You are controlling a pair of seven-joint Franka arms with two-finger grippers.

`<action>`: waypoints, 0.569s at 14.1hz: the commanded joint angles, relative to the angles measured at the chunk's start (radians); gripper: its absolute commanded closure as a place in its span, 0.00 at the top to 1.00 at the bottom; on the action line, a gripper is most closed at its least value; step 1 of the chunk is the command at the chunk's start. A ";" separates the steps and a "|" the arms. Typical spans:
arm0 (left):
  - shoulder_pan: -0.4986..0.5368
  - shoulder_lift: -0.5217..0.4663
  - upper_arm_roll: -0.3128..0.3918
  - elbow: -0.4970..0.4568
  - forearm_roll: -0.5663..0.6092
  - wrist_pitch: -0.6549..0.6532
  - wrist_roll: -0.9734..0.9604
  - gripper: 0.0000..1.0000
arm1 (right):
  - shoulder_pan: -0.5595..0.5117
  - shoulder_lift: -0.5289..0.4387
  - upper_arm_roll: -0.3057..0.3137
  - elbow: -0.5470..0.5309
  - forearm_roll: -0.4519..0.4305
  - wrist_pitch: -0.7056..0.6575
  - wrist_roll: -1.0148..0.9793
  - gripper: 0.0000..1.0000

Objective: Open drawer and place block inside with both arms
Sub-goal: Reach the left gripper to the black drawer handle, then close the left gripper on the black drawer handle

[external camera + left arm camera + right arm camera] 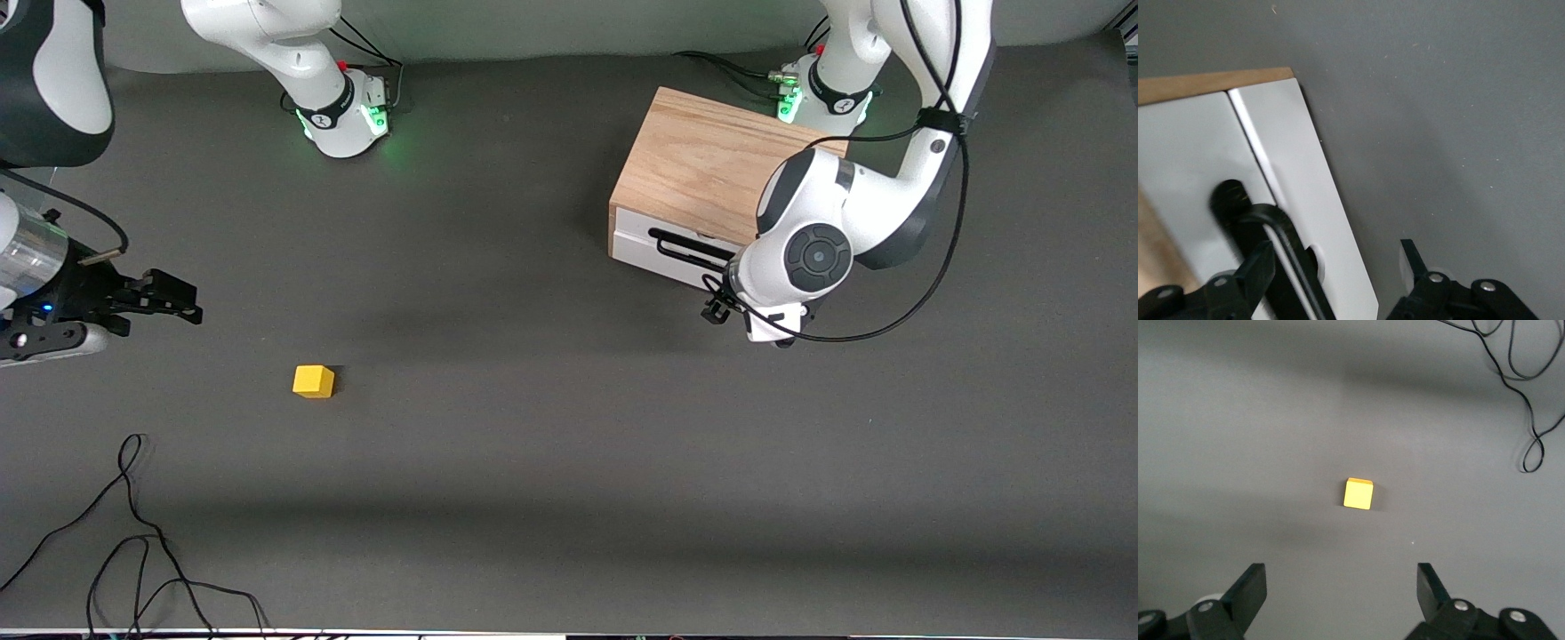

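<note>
While the drawer [662, 253] is shut in its wooden cabinet [702, 169], the left gripper [1338, 273] hangs just in front of the white drawer face, at the end of the black wire handle [1281, 257] that lies toward the left arm's end of the table. Its fingers [1255, 267] are spread apart, and in the left wrist view one finger is beside the handle bar while the other is over bare table; I judge that they are placed so to close around the bar, but nothing is gripped yet. The handle is a long bar that runs along the width of the drawer front, and the front faces the front camera at a slight angle, so I expect the pull should go straight out along that direction.

The yellow block [314, 381] lies on the grey table [569, 498], well apart from the cabinet, toward the right arm's end and nearer to the front camera. It is a cube, so it has no long axis; its sides are a little turned against the table edge. The right gripper [1341, 590] hovers over the table near the block, its fingers wide apart and holding nothing, with the block centred between them in the right wrist view. It is moving slowly, ready to descend. Some loose black cables [133, 551] lie on the table, nearer to the front camera than the block.
</note>
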 commanded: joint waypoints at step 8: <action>-0.064 -0.028 0.010 -0.089 -0.006 0.128 -0.089 0.19 | 0.008 0.015 -0.007 0.015 0.007 0.007 0.000 1.00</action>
